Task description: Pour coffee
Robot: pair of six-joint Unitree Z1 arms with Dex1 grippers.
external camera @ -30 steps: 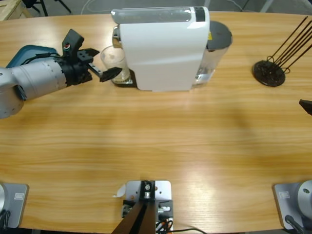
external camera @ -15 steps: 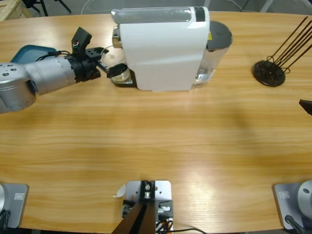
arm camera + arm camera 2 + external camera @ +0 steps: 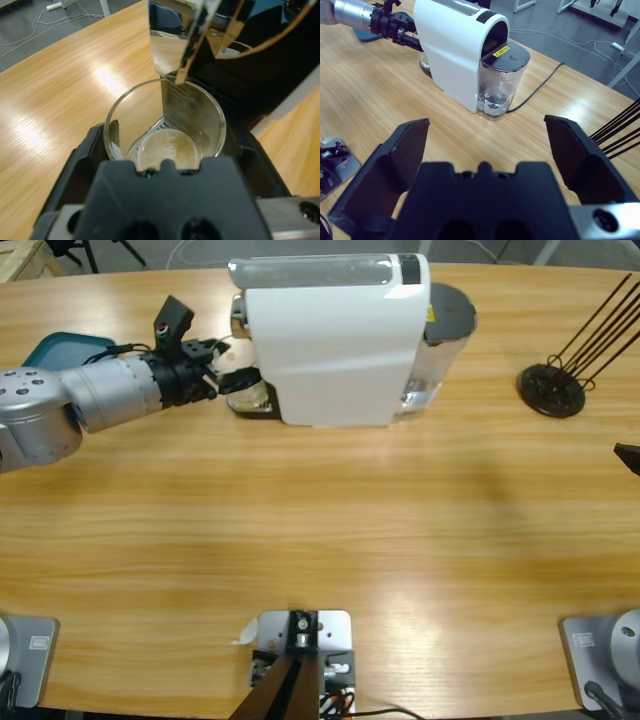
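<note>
The left gripper (image 3: pixel 232 368) sits right at the front of the white coffee machine (image 3: pixel 335 340), and its two black jaws stand either side of a clear glass (image 3: pixel 166 125) with the glass walls against them, so the gripper is closed around the glass. In the left wrist view the coffee (image 3: pixel 167 148) lies as a thin pale tan layer at the bottom of that glass, right between the jaws and just under the machine's shiny spout (image 3: pixel 172 45). The glass stands upright on the machine's dark drip tray (image 3: pixel 252 408).

The right gripper (image 3: pixel 485 145) hangs well away from all this, its jaws spread wide with nothing between them, looking across the wooden table (image 3: pixel 320 530) at the back of the machine. There a yellow warning label (image 3: pixel 499 51) shows on the dark lid, but its print is too small to read. Below the lid the clear water tank (image 3: pixel 496 95) holds a little water at its base. A black wire stand (image 3: pixel 553 388) rests near the table's far right.
</note>
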